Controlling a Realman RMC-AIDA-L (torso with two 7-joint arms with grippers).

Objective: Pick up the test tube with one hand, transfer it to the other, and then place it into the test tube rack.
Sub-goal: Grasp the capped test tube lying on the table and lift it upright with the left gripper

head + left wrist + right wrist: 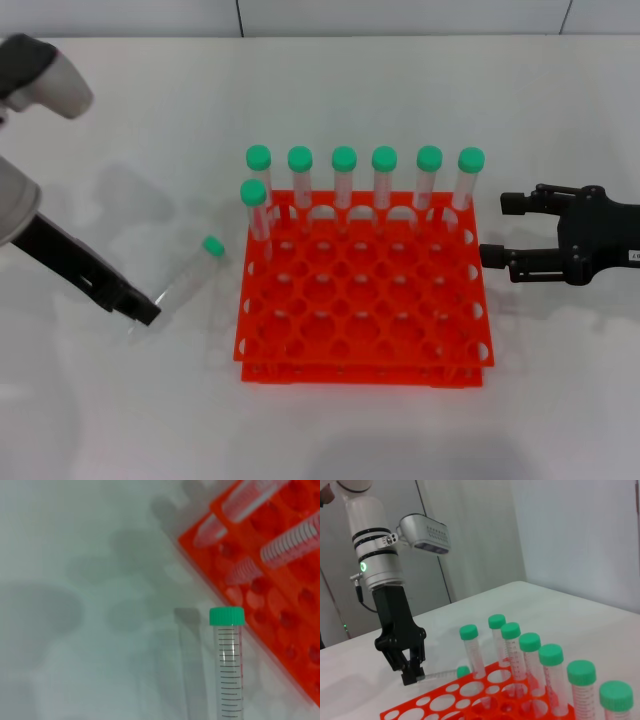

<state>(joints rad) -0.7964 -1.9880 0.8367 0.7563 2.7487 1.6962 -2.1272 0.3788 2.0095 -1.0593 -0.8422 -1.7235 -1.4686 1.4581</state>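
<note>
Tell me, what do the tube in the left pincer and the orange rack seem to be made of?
The test tube, held at its tip by the left pincer, looks like clear, smooth plastic: you see through its wall, and black graduation marks are printed on it. Its green cap seems opaque ribbed plastic. The test tube rack looks like moulded, slightly glossy orange-red plastic with even round holes.

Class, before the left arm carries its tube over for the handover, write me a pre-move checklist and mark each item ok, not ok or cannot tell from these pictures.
1. Left claw shut on the test tube: ok, gripped at its tip end.
2. Tube clear of the table: ok, right wrist view shows it lifted.
3. Green cap on: ok.
4. Right claw open to receive: ok, waiting beside the test tube rack.
5. Free holes in the rack: ok, front rows empty.
6. Grip firm enough for the handover: cannot tell.
</note>
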